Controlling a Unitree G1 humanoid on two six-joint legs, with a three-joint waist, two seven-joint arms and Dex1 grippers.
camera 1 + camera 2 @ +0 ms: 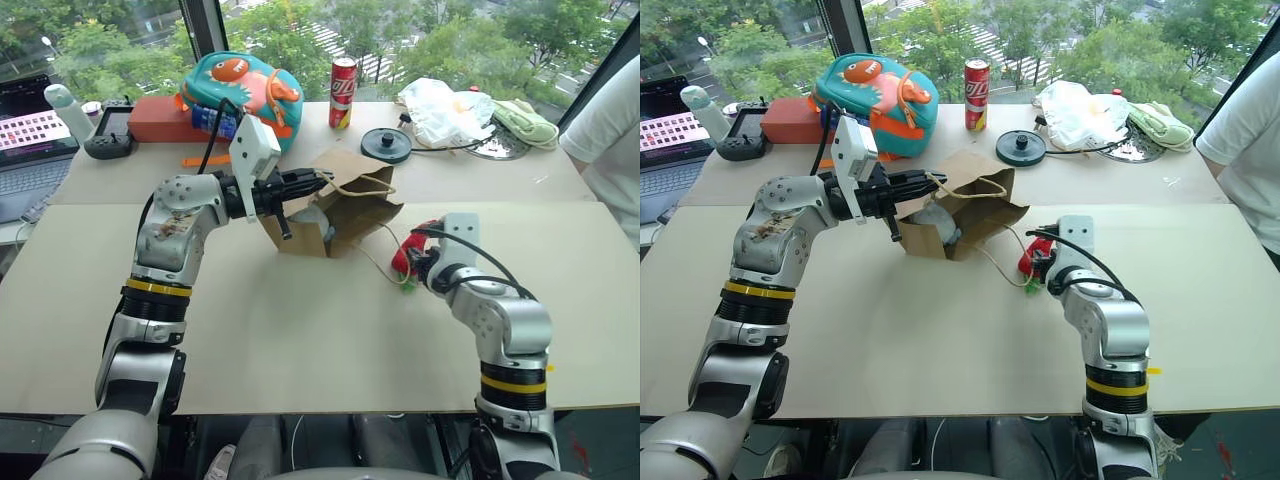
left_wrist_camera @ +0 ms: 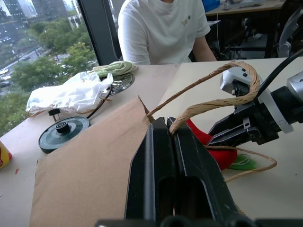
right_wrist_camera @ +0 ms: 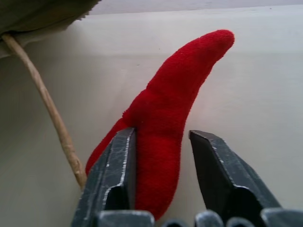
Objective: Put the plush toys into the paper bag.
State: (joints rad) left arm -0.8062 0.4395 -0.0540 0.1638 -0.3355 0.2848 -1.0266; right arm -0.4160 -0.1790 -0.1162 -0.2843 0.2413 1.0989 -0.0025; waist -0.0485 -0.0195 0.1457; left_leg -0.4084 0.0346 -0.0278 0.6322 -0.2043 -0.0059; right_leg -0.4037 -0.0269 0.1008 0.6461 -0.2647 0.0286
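Right fingers (image 3: 158, 177): set astride the red plush toy (image 3: 165, 137), one black finger on each flank. One finger touches the plush; a sliver of gap shows at the other, so the fingers are closing around the toy, and whether it is fully clamped cannot be told. The toy lies on the counter (image 1: 300, 340) between the two fingers, its long axis running away from the wrist toward a tapered red tip; its green leafy end (image 2: 244, 162) sits at the near end, under the fingers.

Left fingers (image 2: 163, 156): pressed together on a twine handle of the paper bag (image 1: 335, 205), beside its top edge, holding the mouth up and open.

Grey-blue plush toy (image 1: 937, 222): already inside the bag, seen through the opening.

Governing relation: the bag mouth lies just beside the red toy, on the robot's left of it, with a loose twine handle (image 3: 45, 101) trailing across the counter between them. The right arm is the nearer one to the toy; the coming lift must likely carry it leftward and up over the bag's rim.

Pose: right forearm low over the counter, wrist tilted downward and forward; left arm raised, elbow bent, hand level and pointing toward the robot's right.
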